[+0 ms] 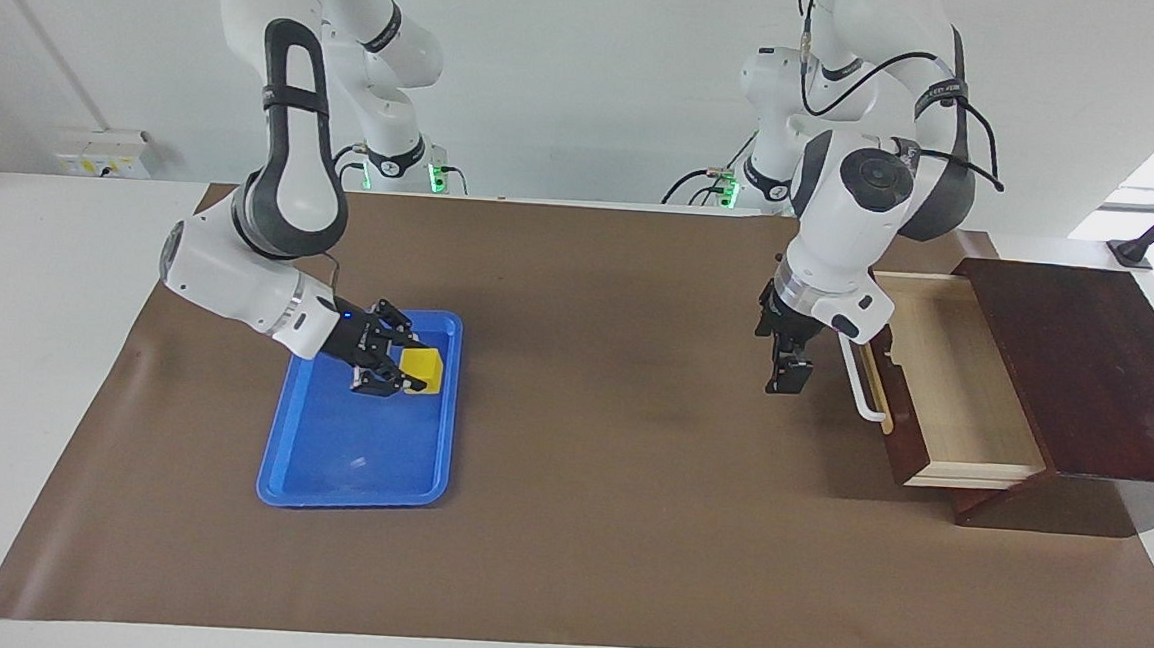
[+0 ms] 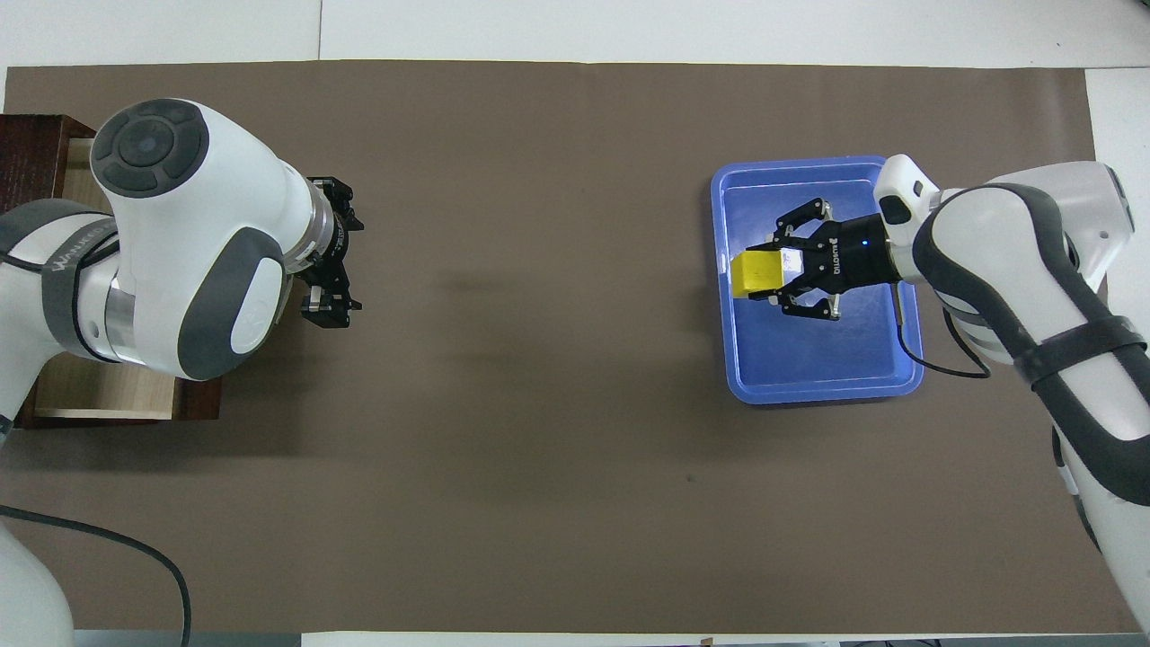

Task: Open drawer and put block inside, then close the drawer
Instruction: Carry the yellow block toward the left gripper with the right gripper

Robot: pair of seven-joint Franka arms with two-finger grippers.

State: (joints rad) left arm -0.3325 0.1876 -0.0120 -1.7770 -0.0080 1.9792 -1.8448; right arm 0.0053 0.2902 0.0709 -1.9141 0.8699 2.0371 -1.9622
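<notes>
Overhead view shows the right gripper (image 2: 774, 273) at about three o'clock of the brown mat (image 2: 557, 449), closed on the block (image 2: 755, 273), which it carries over the edge of the blue tray (image 2: 822, 388) that faces the middle of the table. From the facing view the block (image 1: 423, 367) sits between the fingers and appears lifted clear of the tray (image 1: 346, 495) floor, though how high is hard to read.

At nine o'clock in the overhead view the drawer (image 2: 103, 395) stands pulled out of the dark wooden box (image 2: 31, 144); the facing view shows its pale interior (image 1: 964, 378) bare and its white bar handle (image 1: 859, 381) free. The left gripper (image 1: 786, 375) hangs just beside that handle, over the mat in front of the drawer, holding nothing; as for its fingers, I cannot tell their state for certain. That arm seems to wait.

By my reading, the opening step is done and the pick-up is done too, since the block is in the grasp. What is left is the long carry across the table toward the left arm's end, the release into the open drawer, and then pushing the drawer shut. The left gripper stands close to the drawer's front, so the carrying arm will likely need room there.
</notes>
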